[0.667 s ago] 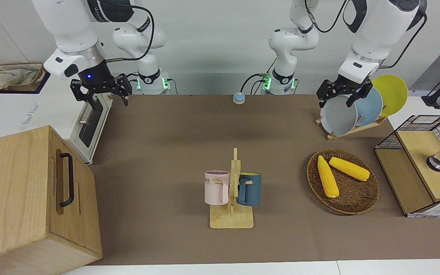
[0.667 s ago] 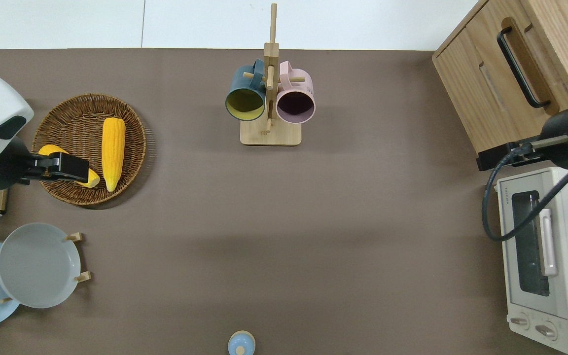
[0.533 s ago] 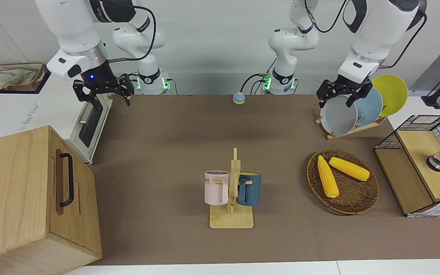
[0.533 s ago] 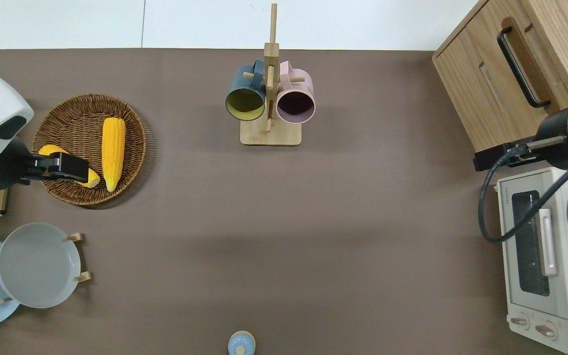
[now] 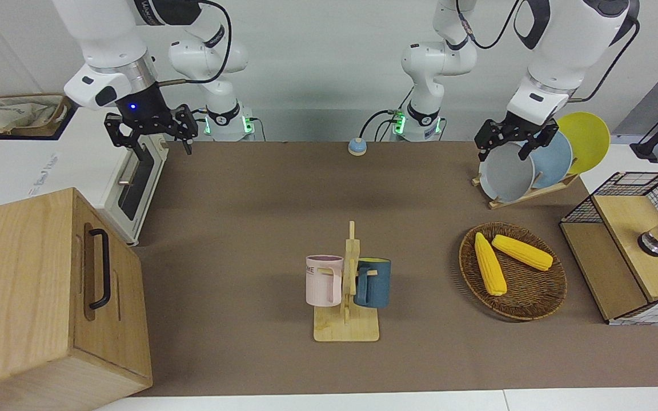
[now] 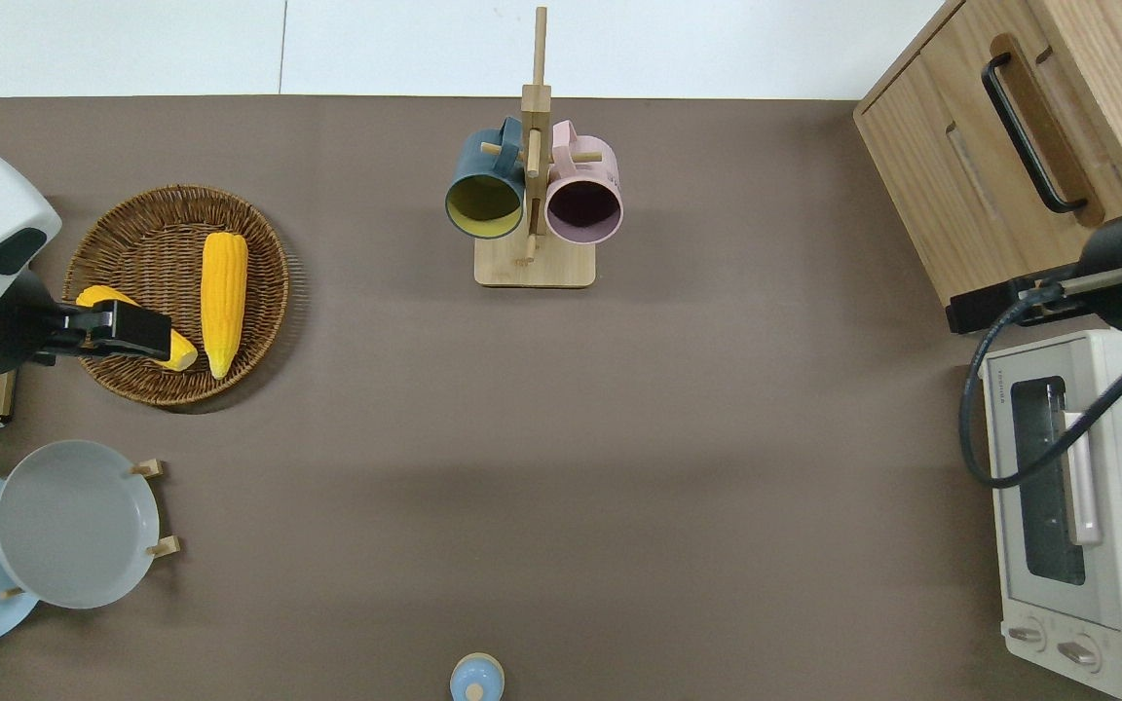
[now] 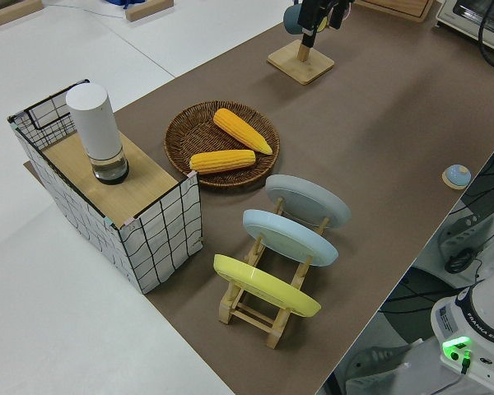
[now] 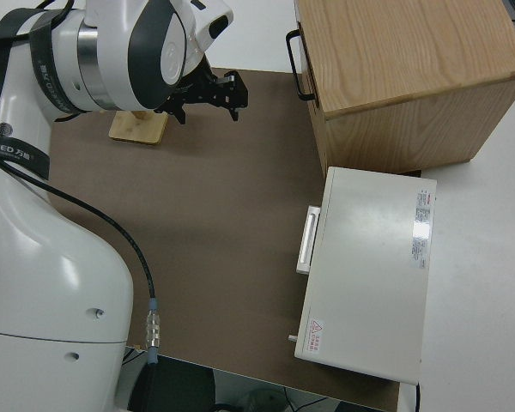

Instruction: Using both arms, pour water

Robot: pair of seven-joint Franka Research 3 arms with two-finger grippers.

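Observation:
Both arms hang raised over the brown mat. My right gripper [image 5: 151, 140] is open in the air near the toaster oven's [image 5: 135, 182] door and the wooden cabinet [image 6: 1019, 127]; it also shows in the right side view [image 8: 213, 93]. Open and holding nothing, my left gripper [image 5: 514, 145] is over the wicker basket [image 6: 132, 229] with two corn cobs. A pink mug [image 5: 323, 279] and a blue mug [image 5: 373, 282] hang on a wooden rack [image 5: 346, 331] mid-table. A white cylinder [image 7: 95, 127] stands on the wire-sided box. Water itself is out of view.
A plate rack [image 5: 526, 191] holds grey, blue and yellow plates at the left arm's end, nearer to the robots than the basket. A small blue knob [image 5: 356, 146] lies at the mat's edge by the arm bases. The wire-sided box [image 5: 632, 251] stands at that same end.
My right gripper has risen a little. The left gripper has hardly moved. Nothing was picked up or let go.

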